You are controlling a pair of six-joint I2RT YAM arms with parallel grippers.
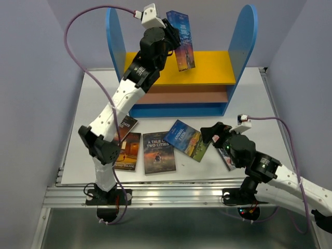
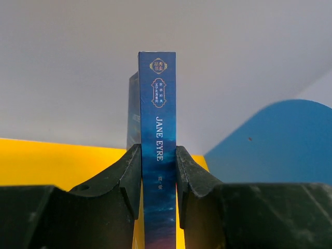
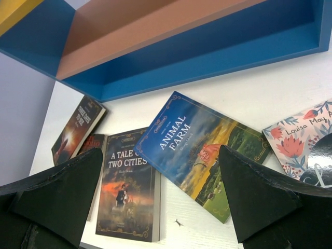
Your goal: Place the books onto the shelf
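- Left gripper (image 2: 158, 155) is clamped on the spine of the blue Jane Eyre book (image 2: 157, 104), held roughly upright over the yellow upper board (image 1: 212, 67) of the shelf (image 1: 179, 110).
- We judge this the placing step. No book stands on the shelf yet. Next, we should lower the book until its bottom edge meets the board, then release.
- Between the two blue side panels (image 1: 245, 36) we see wide room. Resting the book against one panel might stop it toppling.
- Right gripper (image 1: 213, 134) hangs spread wide and holds nothing, well above the table (image 1: 259, 104) beside Animal Farm (image 1: 188, 139) and A Tale of Two Cities (image 1: 158, 152), both lying flat.
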